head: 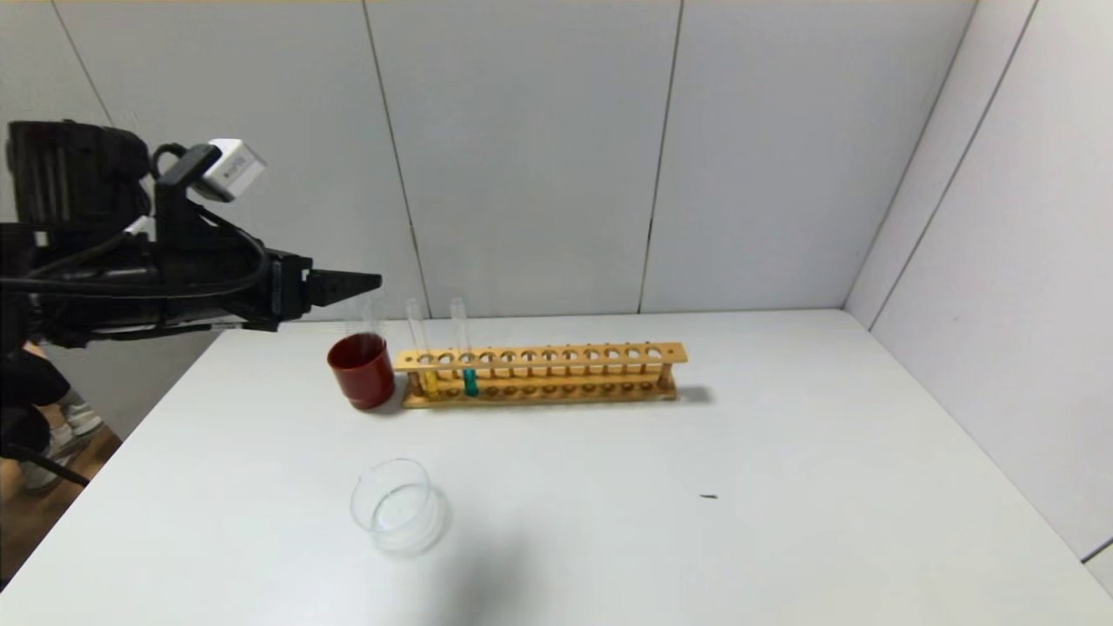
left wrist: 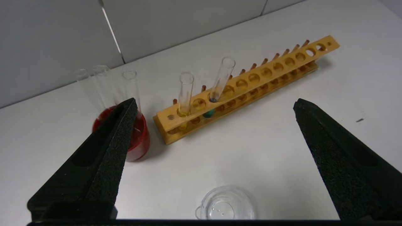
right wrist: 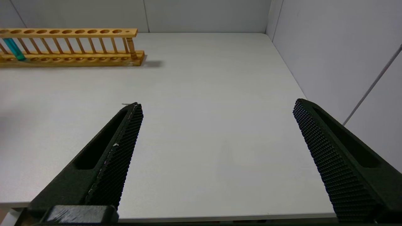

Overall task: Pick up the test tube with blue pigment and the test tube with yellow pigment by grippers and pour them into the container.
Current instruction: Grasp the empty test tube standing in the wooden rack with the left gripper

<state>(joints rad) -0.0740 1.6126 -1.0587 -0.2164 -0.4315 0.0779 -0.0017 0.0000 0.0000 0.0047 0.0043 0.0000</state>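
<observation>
blue tube [head: 469, 380], yellow tube [head: 428, 380] racked, dish [head: 396, 507] empty

Varnished wooden rack [head: 539, 374], clear glossy glass tubes, blue [head: 463, 348] and yellow [head: 420, 346], clear glass dish [head: 396, 507], glossy dark red cup [head: 361, 371], matt white table [head: 783, 487], black rough-textured fingers [right wrist: 119, 157], matt grey wall panels [head: 522, 156].

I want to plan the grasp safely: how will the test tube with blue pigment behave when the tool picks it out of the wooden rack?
The test tube with blue pigment looks like thin smooth glass, so probably fragile and slippery. It leans in the wooden rack, so it likely sits loosely and lifts out easily. With little liquid at its tip, it is probably light; being round, it would roll if laid down.
</observation>
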